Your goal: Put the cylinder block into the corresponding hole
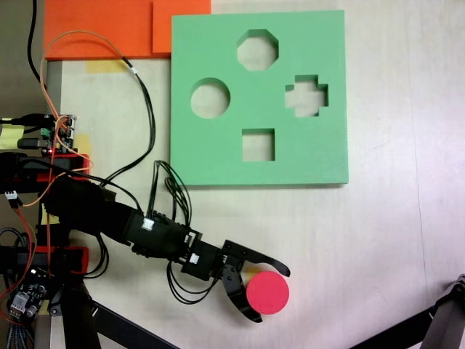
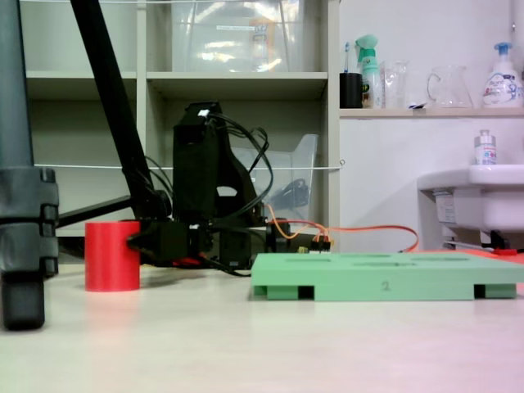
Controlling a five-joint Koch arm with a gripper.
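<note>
Between pincer (image 1: pixel 267 294) jaws (spread): cylinder block (image 1: pixel 267 293)

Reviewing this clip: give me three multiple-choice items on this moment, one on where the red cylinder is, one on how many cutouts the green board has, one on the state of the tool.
1. Where is the cylinder block?
A. In the round cutout
B. On the table, off the green foam board
C. On the orange sheet

2. How many cutouts does the board have?
A. Two
B. Four
C. Six

3. What state is the tool in?
A. Open, jaws either side of the block
B. Shut, away from the block
C. Holding the block in the air

Key: 1 B, the block stands on the table below the board; 2 B, octagon, circle, cross, square; 3 A, jaws spread around the block, which stands on the table.
</note>
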